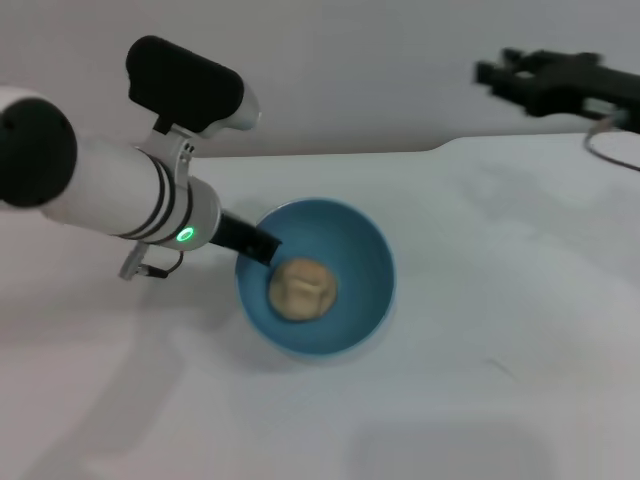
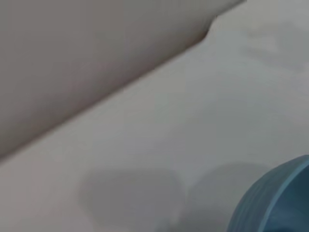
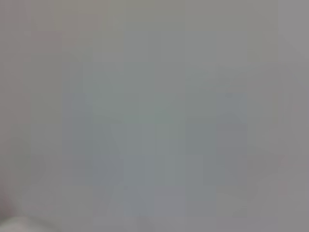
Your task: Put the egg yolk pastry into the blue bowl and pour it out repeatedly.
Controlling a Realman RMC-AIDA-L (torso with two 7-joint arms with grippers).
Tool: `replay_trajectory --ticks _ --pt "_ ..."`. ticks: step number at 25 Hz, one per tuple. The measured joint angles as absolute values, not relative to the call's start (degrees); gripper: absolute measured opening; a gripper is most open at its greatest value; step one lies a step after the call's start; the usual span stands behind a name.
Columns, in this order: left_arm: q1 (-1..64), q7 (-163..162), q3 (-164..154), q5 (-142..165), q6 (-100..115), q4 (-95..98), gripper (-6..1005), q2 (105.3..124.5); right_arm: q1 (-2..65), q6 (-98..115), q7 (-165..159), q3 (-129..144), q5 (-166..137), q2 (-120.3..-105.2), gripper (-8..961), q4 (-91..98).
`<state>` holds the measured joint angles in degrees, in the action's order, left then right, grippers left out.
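The small round pale tan egg yolk pastry point(image 1: 301, 290) lies inside the glossy, deep light-blue plastic bowl point(image 1: 360, 250) on the white table point(image 1: 500, 350). The left end effector point(image 1: 262, 247) is clamped on the bowl's rim at about ten o'clock. The step appears to be pouring: tip the bowl slowly toward four o'clock, keeping the grip firm. The right end effector point(image 1: 497, 74) is moving near one o'clock; whether it is open cannot be told.

Light-blue bowl point(image 1: 362, 250) — pale tan pastry point(image 1: 301, 289) — white table point(image 1: 500, 300).
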<state>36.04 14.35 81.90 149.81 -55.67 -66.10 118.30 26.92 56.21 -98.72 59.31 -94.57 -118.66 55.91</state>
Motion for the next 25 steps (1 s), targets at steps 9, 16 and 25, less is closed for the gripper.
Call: replay_trajectory --ticks 9,16,25 --pt "29.62 12.32 71.86 157.99 -35.54 -69.79 9 118.45 21.02 58.58 -85.60 48.10 -67.24 -118.62 386 40.68" --pt "27.78 12.13 62.87 164.25 -21.41 -68.08 7 118.58 19.64 60.08 -78.63 42.82 -57.89 -118.49 386 31.37" --pt "24.23 13.25 57.14 165.22 6.00 -61.59 3 118.74 20.74 60.13 -76.56 31.01 -57.52 -118.62 385 23.25"
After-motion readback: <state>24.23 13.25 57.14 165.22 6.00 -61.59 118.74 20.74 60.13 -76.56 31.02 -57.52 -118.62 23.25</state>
